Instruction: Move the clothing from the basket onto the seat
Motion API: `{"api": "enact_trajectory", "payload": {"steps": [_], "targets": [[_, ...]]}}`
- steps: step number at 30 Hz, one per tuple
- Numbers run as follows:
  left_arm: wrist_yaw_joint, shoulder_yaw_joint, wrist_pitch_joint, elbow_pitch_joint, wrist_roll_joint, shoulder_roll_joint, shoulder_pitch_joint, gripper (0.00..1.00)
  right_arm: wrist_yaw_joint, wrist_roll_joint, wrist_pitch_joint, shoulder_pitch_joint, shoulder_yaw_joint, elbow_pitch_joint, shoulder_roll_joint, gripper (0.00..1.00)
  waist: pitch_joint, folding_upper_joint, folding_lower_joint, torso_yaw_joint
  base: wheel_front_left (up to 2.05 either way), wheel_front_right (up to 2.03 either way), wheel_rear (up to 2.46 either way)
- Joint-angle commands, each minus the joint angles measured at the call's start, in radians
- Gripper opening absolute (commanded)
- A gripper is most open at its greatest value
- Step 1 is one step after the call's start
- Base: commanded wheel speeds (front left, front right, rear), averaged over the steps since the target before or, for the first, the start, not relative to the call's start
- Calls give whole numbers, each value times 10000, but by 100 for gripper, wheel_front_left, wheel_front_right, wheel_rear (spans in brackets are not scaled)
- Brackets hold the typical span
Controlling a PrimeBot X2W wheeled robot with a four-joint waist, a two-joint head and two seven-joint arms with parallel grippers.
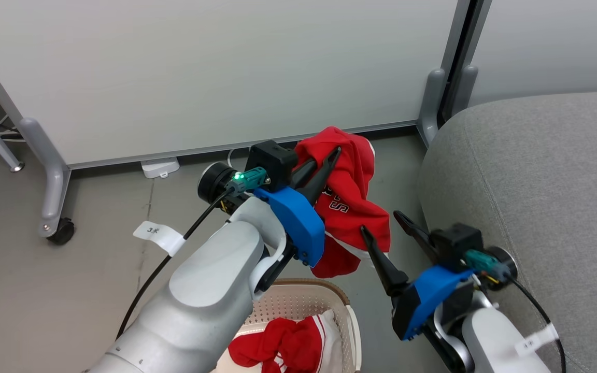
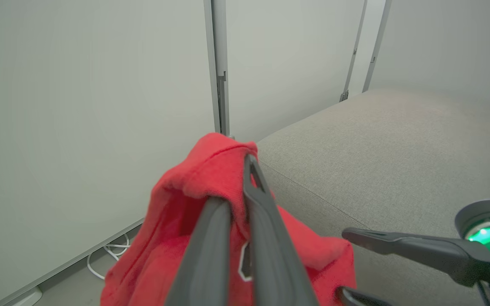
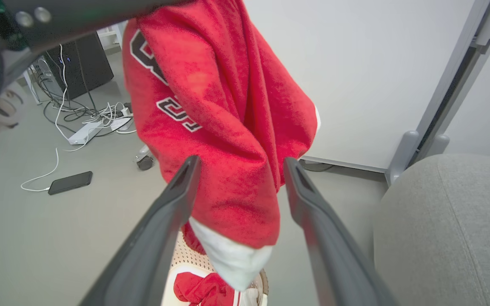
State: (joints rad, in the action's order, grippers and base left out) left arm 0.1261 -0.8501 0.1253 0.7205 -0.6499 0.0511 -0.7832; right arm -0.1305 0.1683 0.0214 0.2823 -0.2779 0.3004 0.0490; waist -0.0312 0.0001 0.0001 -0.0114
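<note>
Clamped with the left tool (image 1: 327, 158) on a soft red fabric garment with white lettering (image 1: 350, 207), fingers pressed together through the cloth. Held up in the air above the cream-white perforated plastic laundry basket with a brown woven-look rim (image 1: 350, 316), near the large grey fabric-upholstered sofa (image 1: 537, 171). Spread apart at the right tool (image 1: 380, 221), fingers flanking the hanging lower end. In the basket, a crumpled second red garment with white stripes (image 1: 283, 347).

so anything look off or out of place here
Only floor clutter: a dark phone lies on the floor near a tangle of wires. The red garment hanging from the left gripper looks fine.
</note>
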Motion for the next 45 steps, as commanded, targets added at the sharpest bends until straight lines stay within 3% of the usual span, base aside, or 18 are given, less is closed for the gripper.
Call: {"api": "enact_trajectory", "payload": {"steps": [1,14,15,16,18,31,32,33,34,35,45], "targets": [[55,-35,50,-17,-33,-1,-155,0,-5,21,104,254,-79,108,24,100,-50,-1,-1,38,0,0,0],[51,-714,221,-80,-404,-5,-422,0,-5,729,271,2247,-1099,2885,21,100,-89,-1,-1,258,0,0,0],[47,-757,248,-60,-451,-3,-406,0,-5,836,214,2309,-1158,3056,23,75,-51,-1,-1,262,0,0,0],[40,-800,270,-41,-471,-4,-389,0,-5,927,140,2378,-1221,3240,23,39,-12,-1,-1,266,0,0,0],[28,-871,270,3,-545,-5,-353,0,-5,1148,-28,2457,-1345,3491,23,0,73,-1,-1,264,0,0,0],[-134,-1171,406,161,-860,-3,-229,0,-5,1853,-921,2736,-1886,4375,23,0,430,-1,-1,139,0,0,0],[-150,-1187,416,166,-880,-3,-234,11,-5,1870,-970,2754,-1904,4423,23,0,434,-1,-1,131,0,0,0],[-164,-1200,427,174,-902,-3,-230,34,-5,1878,-986,2783,-1924,4460,23,0,438,-1,-1,122,0,0,0],[-195,-1204,492,167,-891,-3,-239,79,-5,1900,-1018,2818,-1943,4497,23,0,440,-1,-1,114,0,0,0],[-219,-1208,512,160,-899,-3,-249,100,-5,1928,-1049,2853,-1958,4531,23,0,440,-1,-1,109,0,0,0],[-288,-1307,792,160,-946,32,-176,100,-5,1962,-1315,3075,-1993,4715,23,0,410,-1,-1,88,0,0,0]]}}
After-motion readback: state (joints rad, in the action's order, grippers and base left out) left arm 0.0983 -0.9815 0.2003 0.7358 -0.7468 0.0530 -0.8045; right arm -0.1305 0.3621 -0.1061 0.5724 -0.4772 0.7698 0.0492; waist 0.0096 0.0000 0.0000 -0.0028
